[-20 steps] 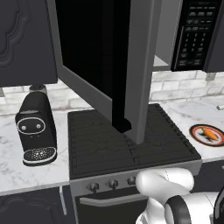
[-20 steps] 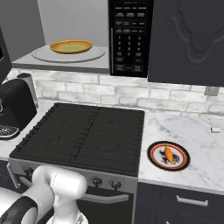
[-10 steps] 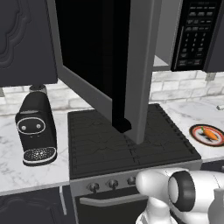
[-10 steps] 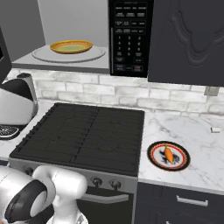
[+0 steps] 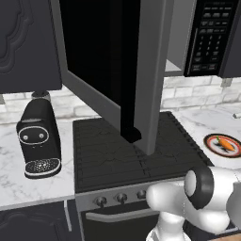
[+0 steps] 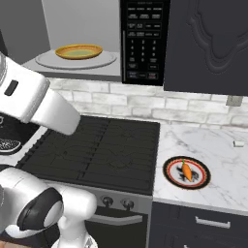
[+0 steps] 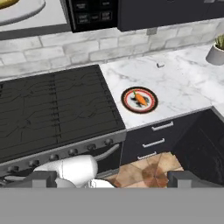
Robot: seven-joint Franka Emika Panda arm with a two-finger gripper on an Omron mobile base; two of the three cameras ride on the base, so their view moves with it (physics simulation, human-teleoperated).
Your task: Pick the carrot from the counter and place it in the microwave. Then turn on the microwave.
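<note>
We swung our arm up and round, so our pincer (image 7: 109,179) now looked down with its jaws wide and holding nothing. The carrot (image 7: 140,99) lay on its plate (image 7: 127,101), on the worktop (image 7: 183,83) right of the stove (image 7: 52,113), not picked up yet.

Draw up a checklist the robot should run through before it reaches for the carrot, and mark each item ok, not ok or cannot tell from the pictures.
1. Carrot located: ok, it lies on the red-rimmed plate on the counter, right of the stovetop.
2. Pincer open and empty: ok, its tips stand wide apart with nothing between them.
3. Pincer near the carrot: not ok, it hangs well off, out in front of the stove.
4. Microwave door open: ok, it swings wide in the left base view.
5. Room inside the microwave: ok, though a yellow dish sits on the turntable.
6. Button panel unobstructed: ok.
</note>
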